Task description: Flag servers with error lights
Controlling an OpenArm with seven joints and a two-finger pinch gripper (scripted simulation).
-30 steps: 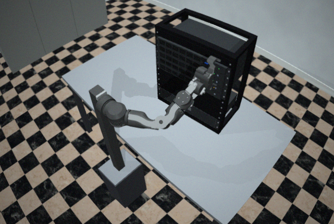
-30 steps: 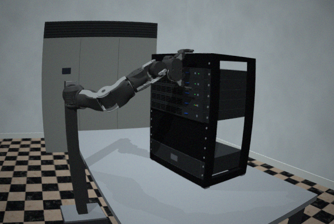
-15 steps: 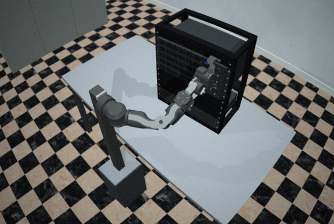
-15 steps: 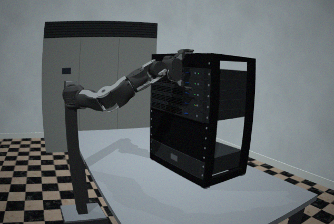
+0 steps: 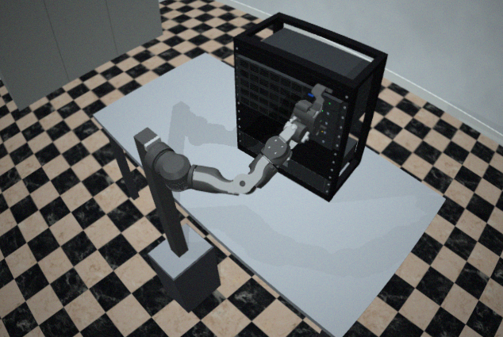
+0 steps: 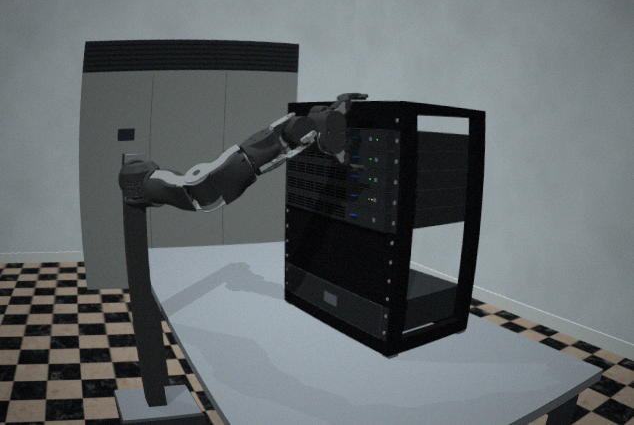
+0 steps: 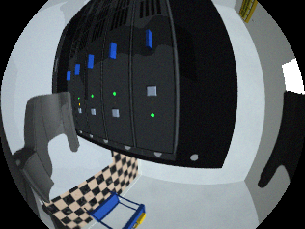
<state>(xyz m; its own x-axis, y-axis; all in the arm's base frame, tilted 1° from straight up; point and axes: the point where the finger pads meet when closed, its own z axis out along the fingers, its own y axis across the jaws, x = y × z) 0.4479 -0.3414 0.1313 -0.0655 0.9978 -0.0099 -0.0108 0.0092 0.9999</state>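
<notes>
The black rack (image 5: 310,101) stands on the grey table and holds a stack of servers (image 6: 371,177) in its upper half. Each server has a blue information tag, a grey unlit locate button and a small status light. The fourth server from the top shows a yellow light (image 6: 374,199), also visible in the top view (image 5: 323,132). The servers above it show green lights. My gripper (image 6: 348,125) is open and empty, close in front of the top server near its tag (image 7: 148,40) and button (image 7: 152,91). I cannot tell how far any tag sticks out.
Below the servers the rack has an empty bay and a bottom unit (image 6: 335,299). A tall grey cabinet (image 6: 189,153) stands behind the table. My arm's post (image 5: 160,191) stands at the table's near edge. A blue frame (image 7: 118,214) lies on the floor.
</notes>
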